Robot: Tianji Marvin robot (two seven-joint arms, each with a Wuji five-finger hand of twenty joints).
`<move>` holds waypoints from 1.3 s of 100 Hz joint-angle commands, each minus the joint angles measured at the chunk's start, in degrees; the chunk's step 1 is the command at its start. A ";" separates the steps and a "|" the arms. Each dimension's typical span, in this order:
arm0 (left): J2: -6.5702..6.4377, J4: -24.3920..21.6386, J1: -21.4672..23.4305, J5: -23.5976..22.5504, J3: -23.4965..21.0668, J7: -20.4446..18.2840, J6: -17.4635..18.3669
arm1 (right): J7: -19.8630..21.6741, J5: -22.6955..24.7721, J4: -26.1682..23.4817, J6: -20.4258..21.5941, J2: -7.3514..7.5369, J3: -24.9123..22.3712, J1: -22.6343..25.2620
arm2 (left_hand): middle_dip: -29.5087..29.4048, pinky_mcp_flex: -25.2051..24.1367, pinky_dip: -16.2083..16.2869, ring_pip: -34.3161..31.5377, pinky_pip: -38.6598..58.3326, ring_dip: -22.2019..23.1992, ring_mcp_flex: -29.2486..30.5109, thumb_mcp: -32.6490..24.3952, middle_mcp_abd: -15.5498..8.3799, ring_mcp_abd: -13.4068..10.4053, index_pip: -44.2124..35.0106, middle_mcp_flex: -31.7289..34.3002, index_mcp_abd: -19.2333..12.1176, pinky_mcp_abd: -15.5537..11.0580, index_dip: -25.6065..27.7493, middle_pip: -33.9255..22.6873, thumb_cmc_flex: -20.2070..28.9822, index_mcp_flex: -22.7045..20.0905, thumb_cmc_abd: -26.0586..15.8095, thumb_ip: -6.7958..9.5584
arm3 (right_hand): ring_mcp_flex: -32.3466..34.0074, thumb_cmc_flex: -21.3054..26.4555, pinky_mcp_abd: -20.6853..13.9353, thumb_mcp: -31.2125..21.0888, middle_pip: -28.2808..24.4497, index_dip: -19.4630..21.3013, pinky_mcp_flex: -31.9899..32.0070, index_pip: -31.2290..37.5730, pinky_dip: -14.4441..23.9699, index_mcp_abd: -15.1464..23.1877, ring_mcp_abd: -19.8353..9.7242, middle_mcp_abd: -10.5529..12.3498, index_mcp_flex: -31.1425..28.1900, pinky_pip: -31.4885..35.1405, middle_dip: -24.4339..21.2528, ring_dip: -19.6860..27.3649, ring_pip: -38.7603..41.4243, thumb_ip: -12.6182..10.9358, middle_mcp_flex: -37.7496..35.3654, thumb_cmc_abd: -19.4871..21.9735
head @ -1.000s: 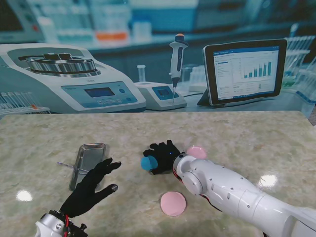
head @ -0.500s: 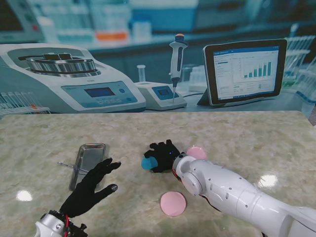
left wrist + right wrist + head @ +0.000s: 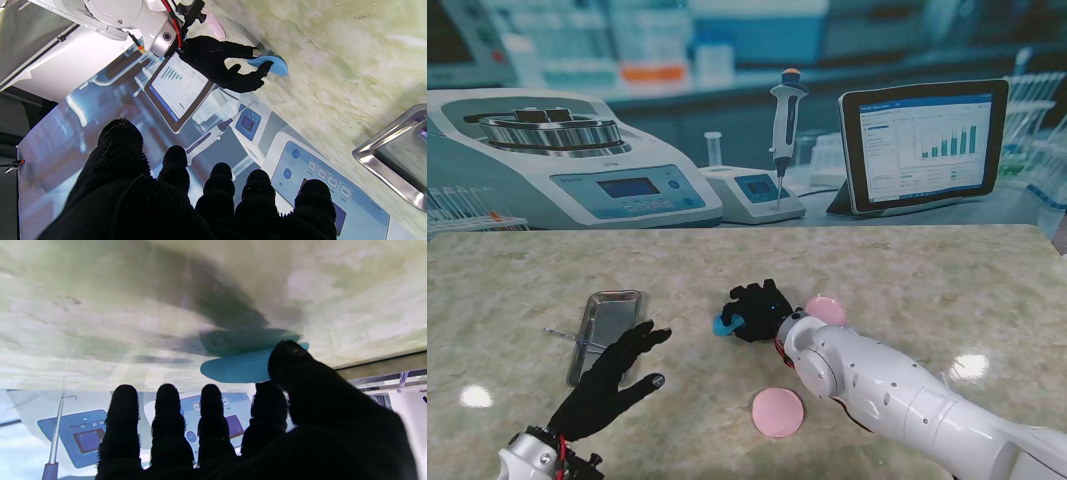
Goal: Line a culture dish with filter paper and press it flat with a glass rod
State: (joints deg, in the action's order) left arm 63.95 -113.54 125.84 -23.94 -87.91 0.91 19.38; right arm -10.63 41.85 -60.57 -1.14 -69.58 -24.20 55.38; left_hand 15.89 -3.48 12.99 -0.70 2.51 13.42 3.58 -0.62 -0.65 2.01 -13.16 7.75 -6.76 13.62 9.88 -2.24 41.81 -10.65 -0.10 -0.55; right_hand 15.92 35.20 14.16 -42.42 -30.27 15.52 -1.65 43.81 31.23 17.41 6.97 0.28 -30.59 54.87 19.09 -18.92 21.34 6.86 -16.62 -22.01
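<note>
From the stand, your right hand (image 3: 757, 312) has tilted the thin blue round disc (image 3: 724, 325) up since a second ago (likely the filter paper, now lifting). Left wrist: disc (image 3: 272, 63) pinched, edge-on off the marble bench (image 3: 350, 50). Right wrist: thumb on it. Left hand (image 3: 617, 375) spread, empty.

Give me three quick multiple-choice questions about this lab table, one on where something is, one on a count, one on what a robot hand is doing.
1. Where is the metal tray?
A. By the left robot hand
B. Beside the right arm
C. On the tablet

2. How many pink discs lie on the table?
A. One
B. Two
C. Four

3. The right robot hand is:
A. Open
B. Pinching a blue disc
C. Holding a rod

A: the tray lies just beyond the left fingers.
B: one nearer me, one past the wrist.
B: thumb and finger grip the disc's edge.
</note>
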 commanded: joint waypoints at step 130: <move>0.17 -0.48 1.08 1.02 -0.25 0.39 2.40 | -7.85 7.23 -11.08 2.44 3.62 -17.13 11.63 | 2.10 -0.35 0.97 -0.04 -1.78 0.66 -1.48 1.06 -0.93 -0.10 -1.23 -0.26 -0.72 -0.33 0.43 -0.50 0.83 -0.87 -1.20 0.45 | 10.46 0.83 0.67 -5.29 -3.15 9.31 -3.68 7.91 1.14 10.36 -1.11 2.25 -18.86 6.49 1.49 -1.35 4.56 5.04 -16.02 -6.61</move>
State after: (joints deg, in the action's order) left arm 64.01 -113.61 126.36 -23.11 -88.25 1.31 21.53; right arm -18.67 49.10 -71.01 1.86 -66.87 -40.67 66.02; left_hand 15.89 -3.48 12.99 -0.70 2.51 13.42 3.58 -0.62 -0.65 2.01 -13.18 7.75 -6.76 13.62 9.88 -2.25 41.81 -10.65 -0.10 -0.55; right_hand 24.73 36.16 14.28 -46.38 -33.21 22.74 -5.58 48.02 31.85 23.21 6.33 1.66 -44.12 59.97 20.40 -19.53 25.34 10.90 -31.28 -28.54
